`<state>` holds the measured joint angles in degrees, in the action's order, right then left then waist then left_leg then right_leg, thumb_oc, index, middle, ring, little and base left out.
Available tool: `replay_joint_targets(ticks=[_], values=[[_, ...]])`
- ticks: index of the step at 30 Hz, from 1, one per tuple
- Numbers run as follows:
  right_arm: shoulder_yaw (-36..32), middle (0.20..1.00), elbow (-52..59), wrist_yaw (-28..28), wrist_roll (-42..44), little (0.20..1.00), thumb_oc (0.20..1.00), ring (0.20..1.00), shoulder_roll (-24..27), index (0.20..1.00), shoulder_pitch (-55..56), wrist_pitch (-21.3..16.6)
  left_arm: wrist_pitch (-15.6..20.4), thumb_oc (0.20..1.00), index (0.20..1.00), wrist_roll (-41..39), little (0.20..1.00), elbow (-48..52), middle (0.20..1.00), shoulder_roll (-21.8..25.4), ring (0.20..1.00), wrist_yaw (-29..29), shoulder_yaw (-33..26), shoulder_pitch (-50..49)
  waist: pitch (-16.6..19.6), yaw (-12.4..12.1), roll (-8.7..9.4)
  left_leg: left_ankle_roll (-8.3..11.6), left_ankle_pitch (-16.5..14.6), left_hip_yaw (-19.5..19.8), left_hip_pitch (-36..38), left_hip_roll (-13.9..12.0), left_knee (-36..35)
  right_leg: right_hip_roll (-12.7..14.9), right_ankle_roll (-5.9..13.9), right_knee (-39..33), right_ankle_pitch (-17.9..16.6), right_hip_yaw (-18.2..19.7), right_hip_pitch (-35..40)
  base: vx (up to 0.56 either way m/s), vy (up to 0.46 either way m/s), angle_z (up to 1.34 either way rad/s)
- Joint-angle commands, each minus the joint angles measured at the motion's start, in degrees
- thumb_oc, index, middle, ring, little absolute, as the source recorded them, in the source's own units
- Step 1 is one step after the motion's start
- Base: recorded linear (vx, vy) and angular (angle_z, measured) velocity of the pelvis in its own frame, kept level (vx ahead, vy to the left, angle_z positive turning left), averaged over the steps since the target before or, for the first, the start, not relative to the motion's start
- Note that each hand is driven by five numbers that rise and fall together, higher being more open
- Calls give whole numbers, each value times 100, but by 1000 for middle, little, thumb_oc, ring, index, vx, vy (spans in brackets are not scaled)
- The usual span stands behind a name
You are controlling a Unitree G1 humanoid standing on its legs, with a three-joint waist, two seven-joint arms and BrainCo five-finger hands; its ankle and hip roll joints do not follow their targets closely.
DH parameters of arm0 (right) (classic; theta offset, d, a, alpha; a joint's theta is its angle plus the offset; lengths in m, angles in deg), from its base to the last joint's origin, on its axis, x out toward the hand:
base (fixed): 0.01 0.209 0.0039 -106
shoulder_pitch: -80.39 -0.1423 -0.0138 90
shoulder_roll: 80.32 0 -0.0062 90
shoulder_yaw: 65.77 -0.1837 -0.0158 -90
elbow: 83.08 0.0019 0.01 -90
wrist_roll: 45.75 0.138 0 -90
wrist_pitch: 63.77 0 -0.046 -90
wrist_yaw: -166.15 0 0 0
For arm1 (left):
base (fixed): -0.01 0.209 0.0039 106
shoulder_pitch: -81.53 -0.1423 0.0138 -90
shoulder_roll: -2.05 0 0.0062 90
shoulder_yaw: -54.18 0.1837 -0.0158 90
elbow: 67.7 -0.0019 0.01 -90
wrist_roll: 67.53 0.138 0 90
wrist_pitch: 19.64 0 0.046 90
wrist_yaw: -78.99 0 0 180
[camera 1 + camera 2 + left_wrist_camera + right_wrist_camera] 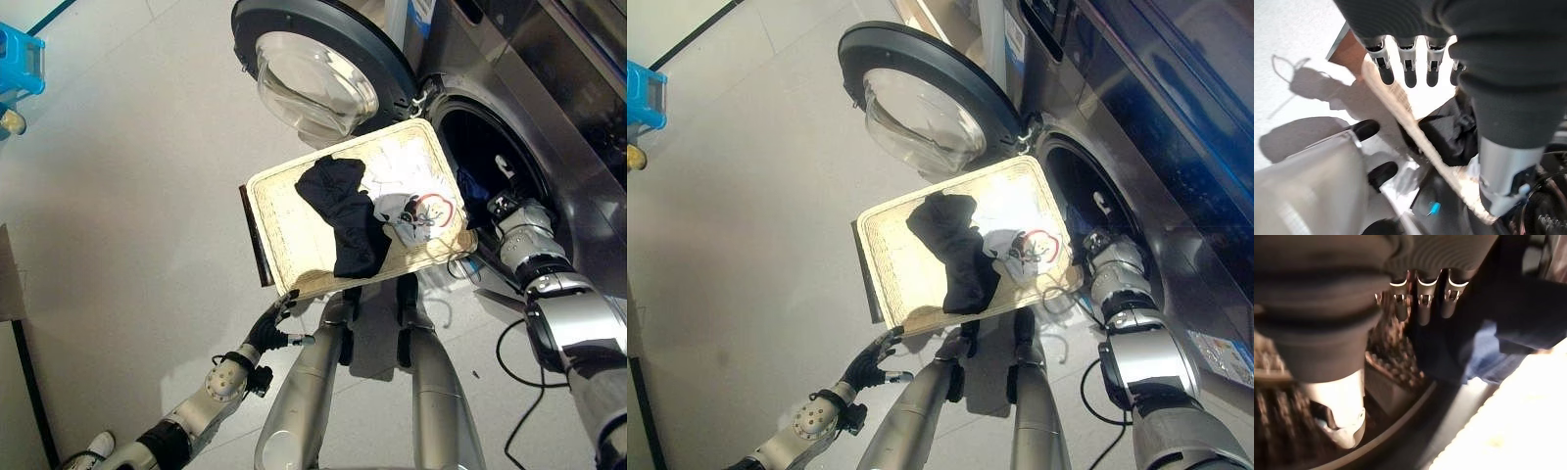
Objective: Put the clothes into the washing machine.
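At the basket's low corner, the left hand (266,331) sits w/ fingers straight, reaching over the rim from above; its wrist view shows the fingers (1385,68) spread in a row against the woven edge, not curled round it. Right hand (506,208) is at the opposite corner, by the washer's mouth; its own view has the fingers (1423,308) straight too, pointing into the dark drum, so it reaches inside rather than props the basket. Can't tell if it touches the rim.

Between the hands: a shallow cream basket (279,230), tilted up toward the washing machine (549,108), far corner near the opening. Clothes are inside it: a black garment (345,215) draped across the middle, a white garment (407,181) w/ a red-and-dark print bunched at the drum end. Round door (318,69) stands wide open. Something blue (1493,362) already lies inside the drum.

Step in hand, prob.: reaching into the drum with the right hand. Still to come: getting both pieces past the door lip; black one may cling to the weave.
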<state>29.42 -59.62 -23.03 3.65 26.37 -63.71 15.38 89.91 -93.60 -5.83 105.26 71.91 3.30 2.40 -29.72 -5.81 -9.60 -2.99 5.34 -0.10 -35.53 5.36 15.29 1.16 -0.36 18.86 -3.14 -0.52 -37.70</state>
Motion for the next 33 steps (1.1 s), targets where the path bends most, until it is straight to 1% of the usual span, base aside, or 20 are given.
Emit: replay_joint_targets(ticks=[1, 4, 5, 8, 9, 10, 12, 15, 16, 17, 19, 20, 21, 24, 26, 27, 29, 30, 31, 33], values=[[160, 1000, 1151, 995, -305, 1000, 1000, 1000, 542, 1000, 827, -425, 331, 1000, 1000, -400, 1000, -48, 1000, -146, 1000, 205, -686, -574, -7, 261, -115, 40, 406, 35, 681, 29, -946, -241, -20, 262, 227, -308, 515, -61, 64, -5], [102, 1000, 1561, 1174, -374, 1000, 1000, 1000, 429, 1000, 1256, -614, 373, 1000, 1000, -386, 1000, -123, 1000, -188, 1000, 211, -886, -666, -7, 295, -15, 42, 397, 8, 806, 17, -991, -231, 14, 137, 168, -302, 651, -42, 63, -9], [40, 1000, 2119, 1325, -231, 1000, 1000, 1000, 292, 1000, 1776, -710, 407, 1000, 1000, -364, 1000, -179, 1000, -245, 1000, 199, -1162, -755, 24, 347, 96, 44, 378, -36, 950, 3, -1044, -202, 61, -29, 86, -293, 797, -47, 58, -7], [-45, 1000, 2425, 1380, -231, 1000, 1000, 1000, 174, 1000, 2102, -761, 427, 1000, 1000, -279, 1000, -263, 1000, -285, 1000, 193, -1328, -812, 93, 375, 160, 49, 363, -60, 1028, -9, -1073, -184, 93, -125, 36, -280, 873, -16, 76, -3], [-108, 1000, 2848, 1773, -125, 1000, 1000, 1000, -155, 1000, 2709, -785, 495, 1000, 1000, -182, 1000, -351, 1000, -306, 1000, 74, -1592, -891, 244, 431, 273, 56, 312, -81, 1208, -40, -1140, -156, 157, -288, -40, -225, 1025, 25, 117, -8], [-11, 1000, 3252, 1864, -225, 1000, 1000, 1000, -535, 1000, 3167, -788, 532, 1000, 1000, -9, 1000, -405, 1000, -379, 1000, -73, -1813, -918, 389, 468, 373, 58, 277, -81, 1349, -56, -1203, -140, 211, -494, -157, -132, 1149, 44, 147, -7], [223, 1000, 3672, 1710, -861, 1000, 1000, 1000, -932, 1000, 3862, -984, 604, 1000, 1000, 298, 1000, -389, 1000, -491, 1000, -437, -2089, -929, 597, 511, 514, 56, 219, -97, 1611, -68, -1337, -84, 290, -769, -304, -70, 1363, 58, 113, -18], [320, 1000, 3858, 1557, -1113, 1000, 1000, 1000, -1037, 1000, 4128, -1011, 790, 1000, 1000, 584, 1000, -377, 1000, -532, 1000, -841, -2209, -931, 678, 531, 573, 52, 196, -114, 1762, -68, -1414, -42, 322, -905, -368, -86, 1490, 28, 61, -13], [397, 1000, 3957, 1387, -1379, 1000, 1000, 1000, -1156, 1000, 4292, -1105, 941, 1000, 1000, 895, 1000, -328, 1000, -565, 1000, -1286, -2265, -949, 727, 550, 615, 58, 179, -123, 1870, -70, -1457, -19, 343, -986, -406, -86, 1579, 40, 76, -9], [479, 1000, 4123, 1256, -1511, 1000, 1000, 1000, -1285, 1000, 4497, -1106, 980, 1000, 1000, 1187, 1000, -243, 1000, -570, 1000, -1623, -2361, -968, 799, 568, 659, 61, 163, -127, 1971, -61, -1499, 4, 358, -1089, -440, -87, 1676, 49, 80, -11], [580, 1000, 4302, 1160, -1748, 1000, 1000, 1000, -1446, 1000, 4743, -1080, 1062, 1000, 1000, 1578, 1000, -132, 1000, -577, 1000, -2025, -2472, -1017, 889, 587, 719, 58, 143, -131, 2099, -40, -1558, 41, 374, -1223, -483, -116, 1801, 46, 70, -2], [657, 1000, 4354, 1242, -2004, 1000, 1000, 1000, -1564, 1000, 4947, -1058, 1099, 1000, 1000, 1917, 1000, -93, 1000, -588, 1000, -2239, -2562, -1038, 964, 603, 766, 56, 128, -143, 2198, -21, -1592, 67, 391, -1310, -520, -152, 1900, 44, 73, 2], [713, 1000, 4369, 1202, -2202, 1000, 1000, 1000, -1566, 1000, 5017, -1063, 1108, 1000, 1000, 2054, 1000, -91, 1000, -589, 1000, -2283, -2583, -1030, 993, 611, 786, 57, 118, -158, 2235, -17, -1602, 79, 399, -1341, -531, -167, 1932, 49, 82, 1], [855, 1000, 4418, 1068, -2764, 1000, 1000, 1000, -1539, 1000, 5309, -927, 911, 1000, 1000, 2658, 1000, -82, 1000, -560, 1000, -2305, -2559, -977, 1121, 666, 839, 52, 90, -202, 2407, -1, -1660, 113, 425, -1450, -553, -225, 2111, 42, 78, 1], [873, 1000, 4409, 1050, -2854, 1000, 1000, 1000, -1524, 1000, 5363, -914, 837, 1000, 1000, 2714, 1000, -84, 1000, -546, 1000, -2261, -2537, -969, 1139, 679, 845, 50, 84, -210, 2447, -2, -1675, 119, 431, -1468, -552, -228, 2153, 41, 72, -5], [923, 1000, 4363, 1073, -3090, 1000, 1000, 1000, -1462, 1000, 5529, -796, 602, 1000, 1000, 2783, 1000, -169, 1000, -499, 1000, -2133, -2442, -915, 1203, 741, 867, 43, 66, -241, 2541, 1, -1705, 127, 444, -1509, -549, -218, 2261, 48, 95, -8], [929, 1000, 4293, 1105, -3134, 1000, 1000, 1000, -1436, 1000, 5637, -644, 441, 1000, 1000, 2804, 1000, -291, 1000, -495, 1000, -1999, -2381, -871, 1234, 787, 887, 41, 46, -252, 2595, 2, -1708, 125, 448, -1520, -532, -196, 2327, 41, 82, -6], [929, 1000, 4270, 1125, -3146, 1000, 1000, 1000, -1428, 1000, 5664, -642, 417, 1000, 1000, 2800, 1000, -321, 1000, -488, 1000, -1972, -2369, -860, 1237, 799, 891, 40, 39, -255, 2608, 3, -1706, 125, 450, -1520, -529, -190, 2340, 21, 74, -13], [944, 1000, 4148, 1191, -3361, 1000, 1000, 1000, -1382, 1000, 5803, -519, 244, 1000, 1000, 2924, 1000, -495, 1000, -472, 1000, -1804, -2310, -790, 1252, 863, 918, 34, 6, -281, 2653, 3, -1695, 129, 459, -1539, -518, -162, 2400, 7, 68, -17], [998, 1000, 3995, 1180, -3596, 1000, 1000, 1000, -1347, 1000, 5870, -447, 94, 1000, 1000, 3041, 1000, -681, 1000, -454, 1000, -1696, -2205, -708, 1254, 911, 938, 29, -16, -312, 2669, -2, -1670, 131, 468, -1539, -513, -136, 2421, 6, 66, -15]])
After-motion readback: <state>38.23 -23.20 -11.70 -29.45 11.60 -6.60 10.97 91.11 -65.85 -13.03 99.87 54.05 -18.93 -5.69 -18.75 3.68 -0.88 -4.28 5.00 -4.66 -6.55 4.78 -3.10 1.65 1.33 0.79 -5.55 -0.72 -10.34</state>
